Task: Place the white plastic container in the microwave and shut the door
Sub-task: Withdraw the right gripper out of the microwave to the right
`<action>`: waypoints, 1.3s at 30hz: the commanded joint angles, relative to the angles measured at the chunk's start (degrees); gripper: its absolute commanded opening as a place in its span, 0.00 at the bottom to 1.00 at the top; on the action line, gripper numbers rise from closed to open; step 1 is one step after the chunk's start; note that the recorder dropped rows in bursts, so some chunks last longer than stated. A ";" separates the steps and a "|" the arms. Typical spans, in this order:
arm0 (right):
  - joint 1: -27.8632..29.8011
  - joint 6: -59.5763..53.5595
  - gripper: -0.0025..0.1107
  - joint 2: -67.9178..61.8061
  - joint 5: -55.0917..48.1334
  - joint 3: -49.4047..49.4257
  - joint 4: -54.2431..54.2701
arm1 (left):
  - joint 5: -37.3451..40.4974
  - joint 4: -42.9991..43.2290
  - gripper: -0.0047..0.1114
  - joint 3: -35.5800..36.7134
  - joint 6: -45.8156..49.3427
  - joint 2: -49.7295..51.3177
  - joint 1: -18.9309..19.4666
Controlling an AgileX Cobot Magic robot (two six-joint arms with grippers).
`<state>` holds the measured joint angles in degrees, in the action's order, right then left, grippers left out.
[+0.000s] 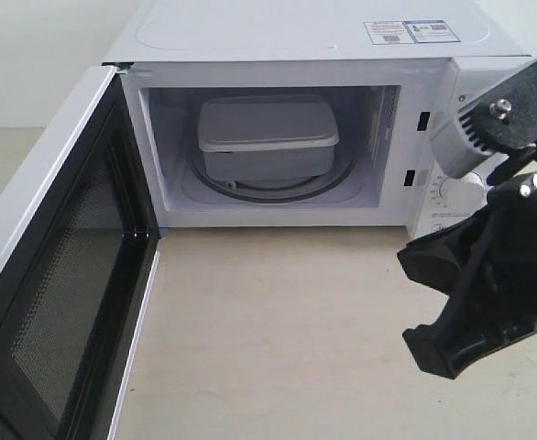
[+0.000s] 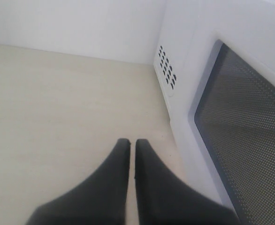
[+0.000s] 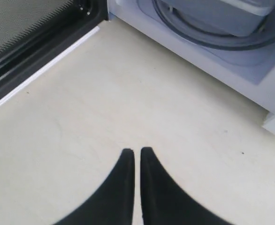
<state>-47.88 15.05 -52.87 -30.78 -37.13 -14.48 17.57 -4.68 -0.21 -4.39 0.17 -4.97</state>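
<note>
The white plastic container (image 1: pixel 267 137) sits lidded on the glass turntable (image 1: pixel 270 190) inside the microwave (image 1: pixel 278 32). The door (image 1: pixel 58 302) hangs wide open at the left, its black mesh inner face towards the cavity. My right gripper (image 3: pixel 133 151) is shut and empty above the table in front of the opening; the container (image 3: pixel 222 11) and door (image 3: pixel 25 28) show beyond it. My left gripper (image 2: pixel 129 141) is shut and empty, low over the table beside the door's outer window (image 2: pixel 250 126). It is hidden in the exterior view.
The right arm's black body (image 1: pixel 498 275) stands in front of the control panel and its knob (image 1: pixel 450 190). Vent holes (image 2: pixel 167 72) mark the microwave's side wall. A pale wall rises behind the beige table (image 1: pixel 278 321).
</note>
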 commanded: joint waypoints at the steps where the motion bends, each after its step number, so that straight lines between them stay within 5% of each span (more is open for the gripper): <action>1: -0.01 0.41 0.02 0.25 -3.89 -0.21 -2.76 | -1.37 0.23 0.08 0.21 -0.32 -0.17 0.11; 8: -0.01 1.23 0.02 0.58 -7.89 -0.21 -2.86 | -13.40 -5.18 0.08 0.21 -21.74 -0.17 0.11; 13: -0.01 2.53 0.02 1.58 -7.86 -0.21 -3.54 | -11.00 -5.02 0.08 -6.40 -22.87 -0.17 0.11; 22: -0.01 4.54 0.02 1.87 -8.52 -0.21 -4.14 | 10.40 1.24 0.08 -30.13 -18.15 17.38 0.11; 27: -0.01 5.36 0.02 1.87 -8.52 -0.21 -4.14 | 32.18 3.45 0.08 -46.52 -10.85 33.96 0.11; 30: -0.01 5.37 0.02 1.87 -8.30 -0.21 -4.14 | 52.39 3.16 0.08 -58.55 -9.39 47.35 0.11; 33: -0.01 5.60 0.02 1.87 -8.16 -0.21 -4.14 | 52.39 0.17 0.08 -60.14 -5.21 51.90 0.11; 36: -0.01 6.35 0.02 1.87 -6.65 -0.21 -5.08 | 52.39 -19.20 0.08 -56.86 11.91 55.72 0.11; 39: -0.01 10.92 0.02 1.87 -4.14 -0.21 -7.73 | 52.39 -24.18 0.08 -54.52 16.19 58.72 0.11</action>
<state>-47.88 22.86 -51.47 -37.31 -37.13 -19.65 69.85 -24.42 -56.41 7.06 56.76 -4.85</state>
